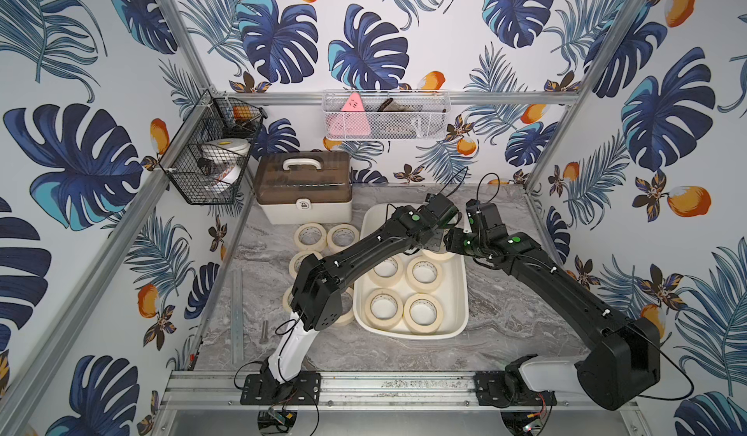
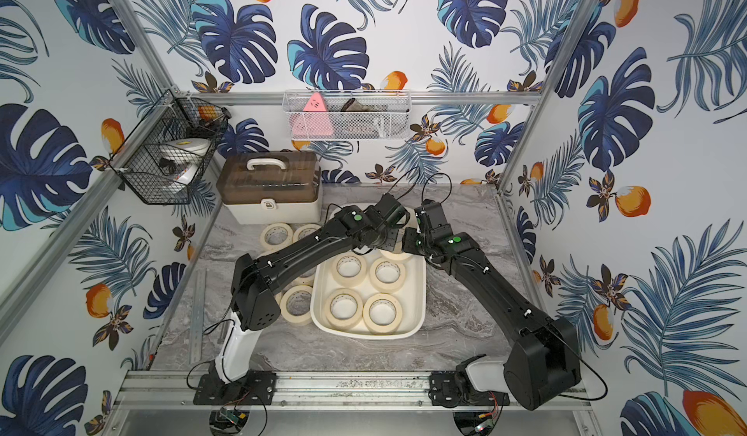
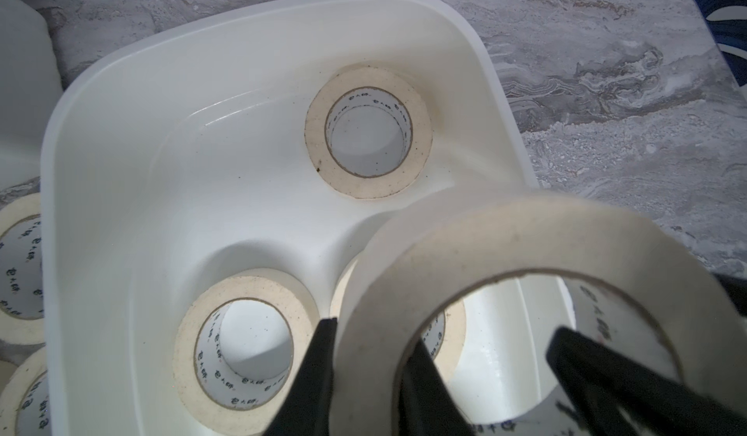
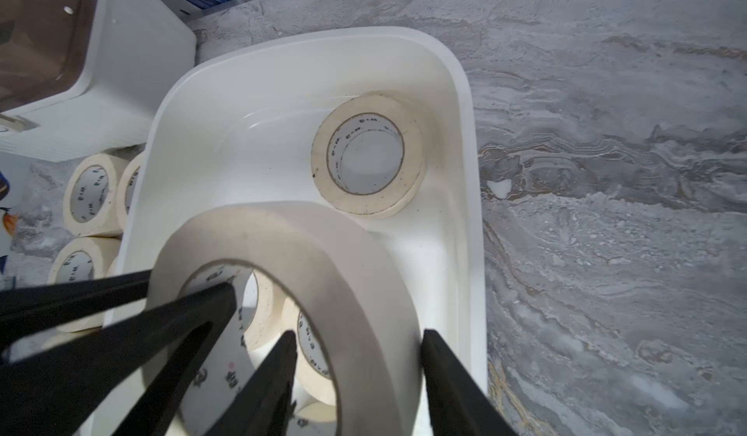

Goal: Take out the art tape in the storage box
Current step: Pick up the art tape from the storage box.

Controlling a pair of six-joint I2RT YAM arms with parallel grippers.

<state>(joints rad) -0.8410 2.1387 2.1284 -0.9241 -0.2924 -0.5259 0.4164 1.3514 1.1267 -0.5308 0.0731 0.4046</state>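
Storage box (image 1: 374,223) mid-table, art tape rolls (image 1: 423,312) flat inside. The left arm (image 1: 364,248) and right arm (image 1: 566,288) meet over its far end. Both top views hide the tools from me. Wrist views: raised roll (image 3: 525,244), left gripper (image 3: 372,333) clamped on its wall, right gripper (image 4: 359,333) straddling the opposite wall, grip unclear.

Bright, even light; blurred foreground.
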